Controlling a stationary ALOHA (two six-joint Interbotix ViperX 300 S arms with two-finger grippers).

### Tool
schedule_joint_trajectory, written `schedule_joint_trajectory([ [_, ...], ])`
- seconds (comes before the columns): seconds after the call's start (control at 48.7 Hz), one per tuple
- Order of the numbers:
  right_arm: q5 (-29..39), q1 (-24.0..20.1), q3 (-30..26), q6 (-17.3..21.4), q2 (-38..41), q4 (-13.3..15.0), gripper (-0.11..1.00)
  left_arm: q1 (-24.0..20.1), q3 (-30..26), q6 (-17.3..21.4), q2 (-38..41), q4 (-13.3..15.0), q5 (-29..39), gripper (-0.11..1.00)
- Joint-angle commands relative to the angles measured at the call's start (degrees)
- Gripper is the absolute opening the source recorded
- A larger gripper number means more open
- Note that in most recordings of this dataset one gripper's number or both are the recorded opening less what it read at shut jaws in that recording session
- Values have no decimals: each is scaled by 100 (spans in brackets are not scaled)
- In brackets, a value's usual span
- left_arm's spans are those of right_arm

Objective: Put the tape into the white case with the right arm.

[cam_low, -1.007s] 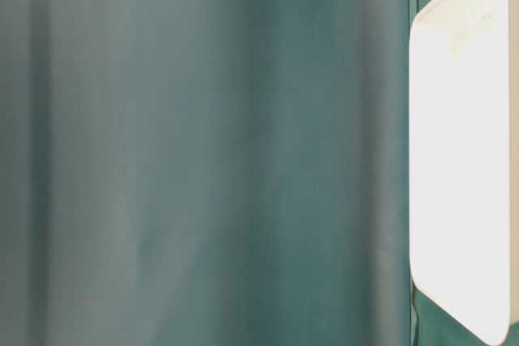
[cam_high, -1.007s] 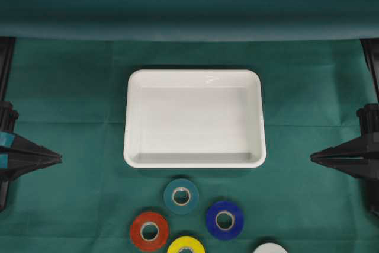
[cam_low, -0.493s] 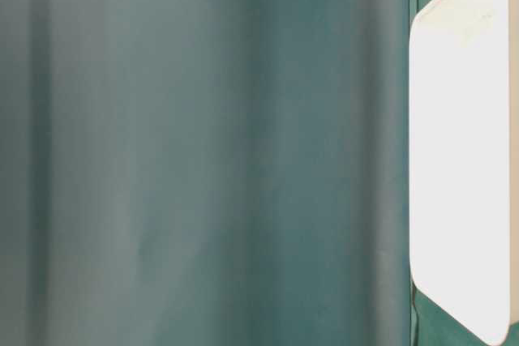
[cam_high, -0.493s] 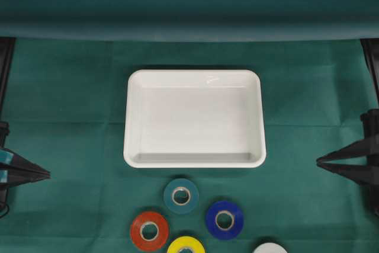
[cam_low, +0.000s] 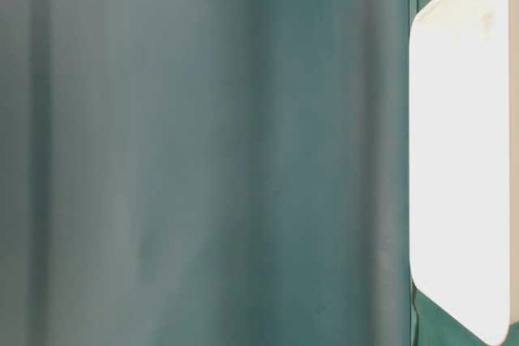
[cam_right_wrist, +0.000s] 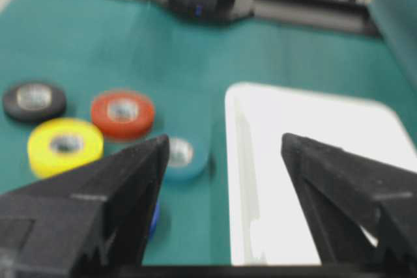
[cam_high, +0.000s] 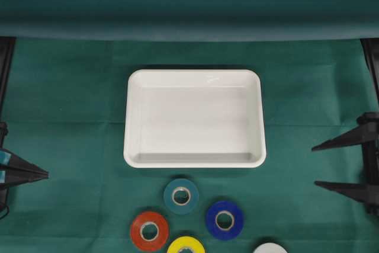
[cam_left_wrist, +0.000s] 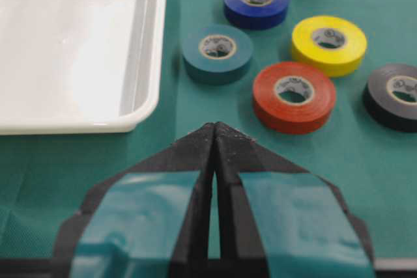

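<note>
Surface (cam_high: pixel 71 93): green cloth. Near edge, tape rolls lying flat: yellow (cam_high: pixel 186 245), white (cam_high: pixel 270 248), red (cam_high: pixel 149 230), blue (cam_high: pixel 224 220), teal (cam_high: pixel 181 195); black roll (cam_left_wrist: pixel 393 96) in left wrist view. None held. Left gripper (cam_high: pixel 44 173), 9 o'clock: fingers pressed together. Right gripper (cam_high: pixel 315 166), 3 o'clock: fingers spread wide, holding nothing. White case (cam_high: pixel 134 117), centre, beyond the rolls, unfilled.

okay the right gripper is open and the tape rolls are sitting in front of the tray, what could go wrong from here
The rolls lie close together: going for the teal roll, a finger of the right gripper could nudge the blue roll or red roll. The teal roll also sits near the white case rim, which a finger might clip.
</note>
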State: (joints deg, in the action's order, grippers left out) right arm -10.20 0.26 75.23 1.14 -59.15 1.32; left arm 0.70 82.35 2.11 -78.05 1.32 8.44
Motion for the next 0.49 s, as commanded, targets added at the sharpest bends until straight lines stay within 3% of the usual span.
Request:
schedule_joint_trajectory([
  [0.0, 264, -18, -176, 0, 193, 26, 97, 9, -70, -9, 88, -9, -18, 0],
  [0.164, 703, -167, -264, 0, 334, 246, 97, 9, -62, -9, 97, 0, -9, 0],
  [0.473, 853, -185, -264, 35, 290, 264, 97, 9, -44, -9, 88, 0, -9, 0],
])
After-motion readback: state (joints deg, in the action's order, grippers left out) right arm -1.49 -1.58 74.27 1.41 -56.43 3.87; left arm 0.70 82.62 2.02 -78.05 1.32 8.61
